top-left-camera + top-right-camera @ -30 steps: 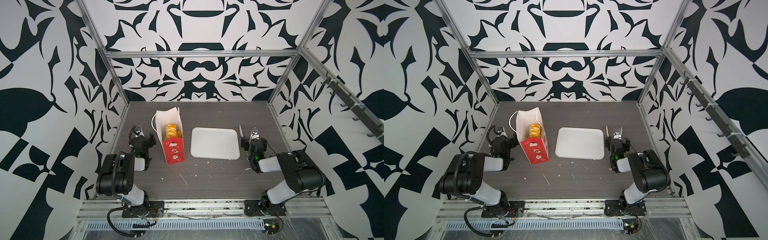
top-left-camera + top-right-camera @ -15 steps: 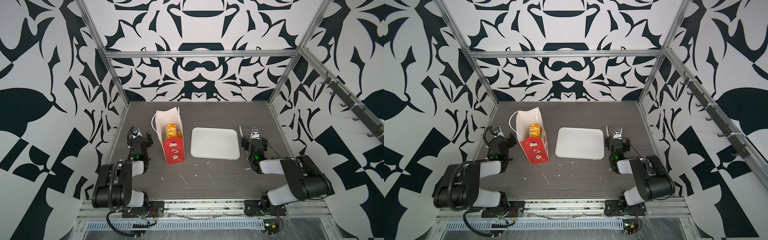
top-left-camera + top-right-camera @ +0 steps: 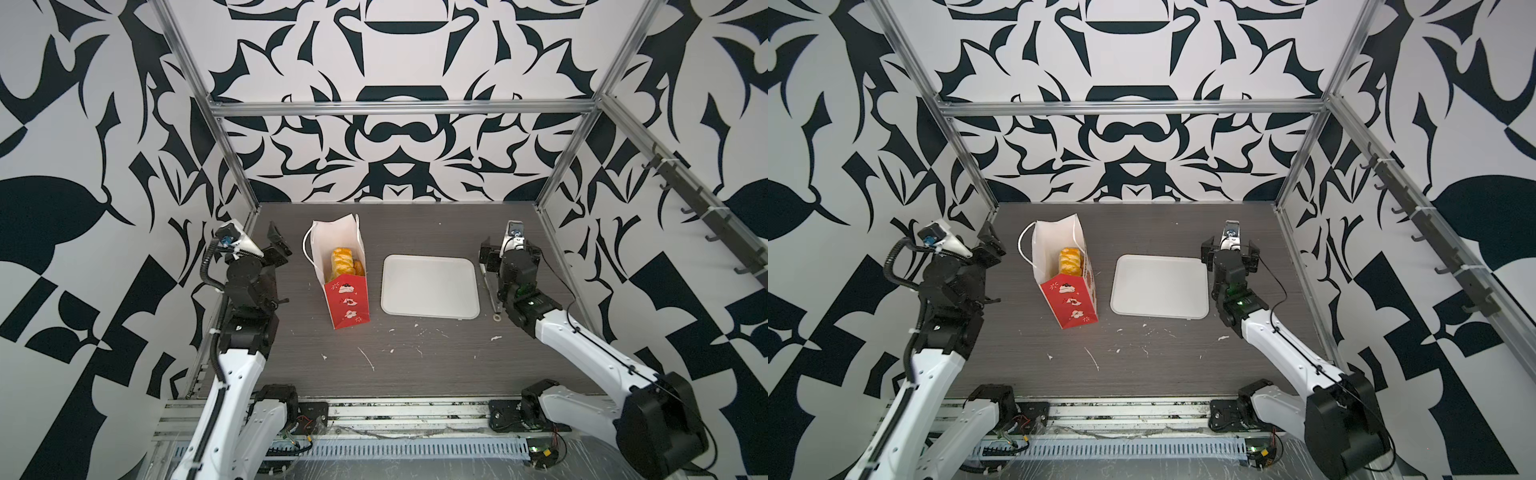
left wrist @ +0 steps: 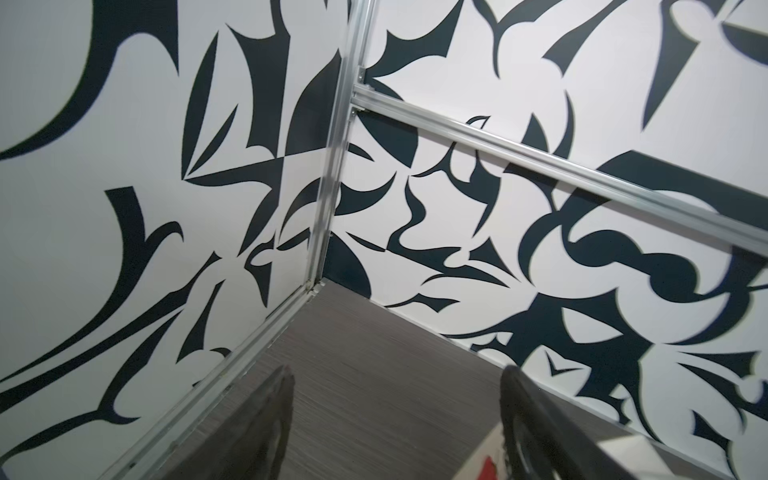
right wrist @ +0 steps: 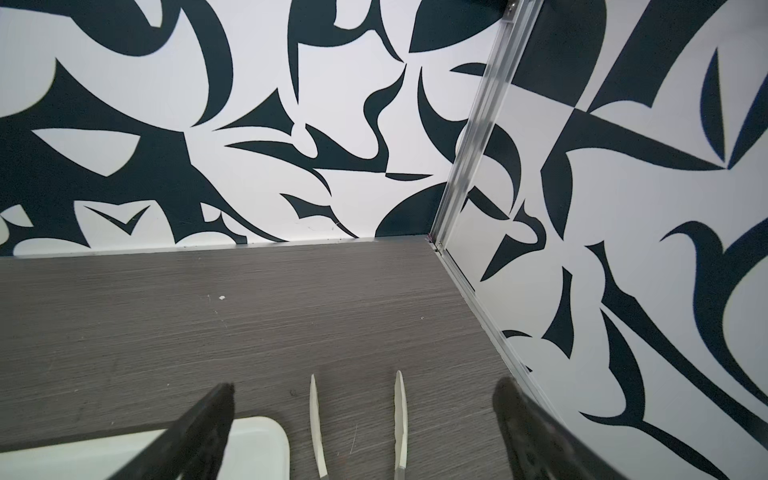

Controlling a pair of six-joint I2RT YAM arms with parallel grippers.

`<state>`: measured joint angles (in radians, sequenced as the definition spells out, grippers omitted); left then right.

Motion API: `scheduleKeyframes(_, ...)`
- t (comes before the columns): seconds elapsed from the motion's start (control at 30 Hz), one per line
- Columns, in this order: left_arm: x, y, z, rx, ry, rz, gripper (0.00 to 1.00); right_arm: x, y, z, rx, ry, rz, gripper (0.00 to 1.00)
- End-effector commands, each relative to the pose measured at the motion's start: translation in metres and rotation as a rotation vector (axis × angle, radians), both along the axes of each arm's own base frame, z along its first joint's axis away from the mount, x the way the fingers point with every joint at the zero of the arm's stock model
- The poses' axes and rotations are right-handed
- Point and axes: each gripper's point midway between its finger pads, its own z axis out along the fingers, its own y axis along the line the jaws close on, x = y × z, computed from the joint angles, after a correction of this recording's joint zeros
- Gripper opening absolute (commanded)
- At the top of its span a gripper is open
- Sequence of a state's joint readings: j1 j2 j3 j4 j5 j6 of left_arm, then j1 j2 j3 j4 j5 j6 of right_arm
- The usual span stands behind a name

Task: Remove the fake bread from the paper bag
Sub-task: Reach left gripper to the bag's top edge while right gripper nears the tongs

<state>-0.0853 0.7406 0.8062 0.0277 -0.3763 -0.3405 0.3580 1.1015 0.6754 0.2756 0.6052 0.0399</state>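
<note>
Glossy yellow fake bread (image 3: 343, 262) sits inside the upright red paper bag (image 3: 348, 303), left of centre on the dark table (image 3: 415, 365). Only the top views look into the bag's open mouth. A white tray (image 3: 430, 286) lies just right of it. The left gripper (image 3: 279, 243) hovers left of the bag, fingers apart and empty; its wrist view catches only a corner of the bag (image 4: 488, 459). The right gripper (image 5: 365, 428) has fingers wide and empty. Its wrist view alone clearly shows white tongs (image 5: 316, 419) on the table between them.
</note>
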Motion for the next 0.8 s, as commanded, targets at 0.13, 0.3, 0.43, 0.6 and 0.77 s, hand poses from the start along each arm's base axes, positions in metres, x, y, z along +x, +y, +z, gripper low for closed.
scheduleKeyframes(0.13, -0.065, -0.069, -0.014, -0.141, 0.256, -0.417, 0.76, -0.015, 0.005, -0.027, 0.011, 0.135, 0.045, 1.00)
scheduleKeyframes(0.3, -0.076, -0.116, -0.024, -0.213, 0.366, -0.698, 0.76, -0.010, 0.012, -0.042, 0.029, 0.164, 0.068, 1.00)
scheduleKeyframes(0.43, -0.063, -0.117, -0.043, -0.221, 0.433, -0.682, 0.75, -0.008, 0.016, -0.050, 0.044, 0.185, 0.082, 1.00)
scheduleKeyframes(0.6, -0.042, -0.109, -0.063, -0.203, 0.501, -0.593, 0.70, -0.012, 0.014, -0.057, 0.041, 0.195, 0.081, 1.00)
scheduleKeyframes(0.77, -0.022, -0.109, -0.078, -0.193, 0.540, -0.515, 0.66, -0.016, 0.012, -0.061, 0.034, 0.200, 0.074, 1.00)
